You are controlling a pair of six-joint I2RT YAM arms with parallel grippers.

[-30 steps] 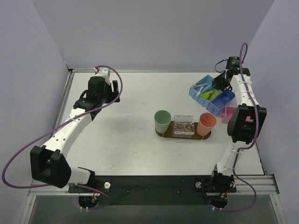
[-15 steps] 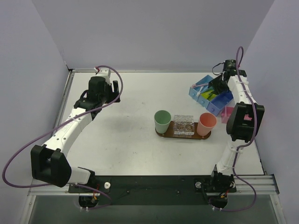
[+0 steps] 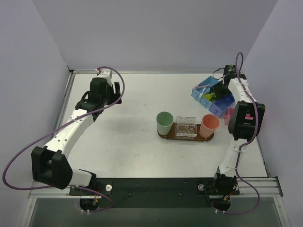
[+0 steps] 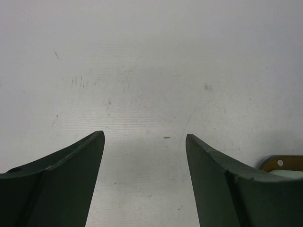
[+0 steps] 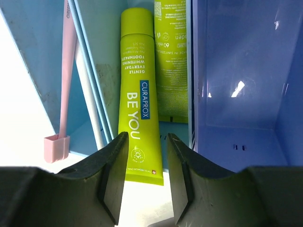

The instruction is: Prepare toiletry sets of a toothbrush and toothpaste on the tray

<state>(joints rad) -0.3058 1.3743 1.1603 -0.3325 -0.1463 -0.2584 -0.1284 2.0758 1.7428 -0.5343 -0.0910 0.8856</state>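
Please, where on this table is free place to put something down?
Bare: the wide patch between the left arm and the mint-green cup, and the strip before the tray. Crowded: the far right corner, with blue bin, pink box, right pincer.

The tray (image 3: pixel 189 138) lies right of centre in the top view, running left to right. On it stand the left cup (image 3: pixel 164 122) at one end, a small box (image 3: pixel 186 126) in the middle and the right cup (image 3: pixel 209 125) at the other end. The compartment bin (image 3: pixel 198 92) sits behind it, upper right, a shallow box (image 3: pixel 231 115) just beside. In the right wrist view, a toothpaste tube (image 5: pixel 139 85) lies in the bin's middle compartment, a second tube (image 5: pixel 171 61) just right of it, a toothbrush (image 5: pixel 66 71) in the left compartment.
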